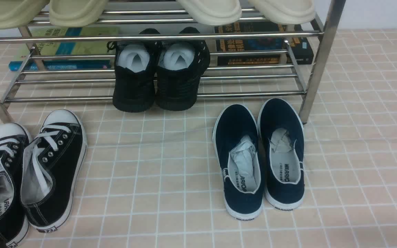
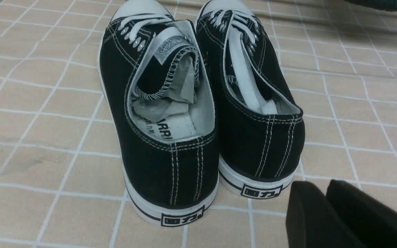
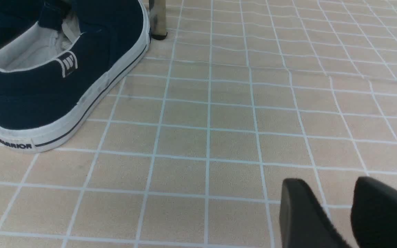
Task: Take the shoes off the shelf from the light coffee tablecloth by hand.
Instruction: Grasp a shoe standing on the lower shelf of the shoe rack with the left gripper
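The shoes (image 1: pixel 160 75), an all-black knit pair with white paper stuffing, stand side by side on the lower tier of the chrome shelf (image 1: pixel 240 93), heels hanging over its front tube. The shelf stands on the light coffee tablecloth (image 1: pixel 164 165). Neither gripper shows in the front view. In the left wrist view my left gripper (image 2: pixel 317 184) hovers low over the cloth just behind the heels of the black canvas lace-ups (image 2: pixel 198 113), its fingers together with nothing between them. My right gripper (image 3: pixel 329 181) is open over bare cloth, empty, to one side of the navy slip-ons (image 3: pixel 57 75).
Black canvas lace-ups (image 1: pixel 29 172) lie at front left and navy slip-ons (image 1: pixel 258 155) at front right of the shelf. Cream slippers (image 1: pixel 212 10) sit on the upper tier, and books (image 1: pixel 264 44) lie behind the rack. A shelf leg (image 1: pixel 317 65) stands beside the slip-ons.
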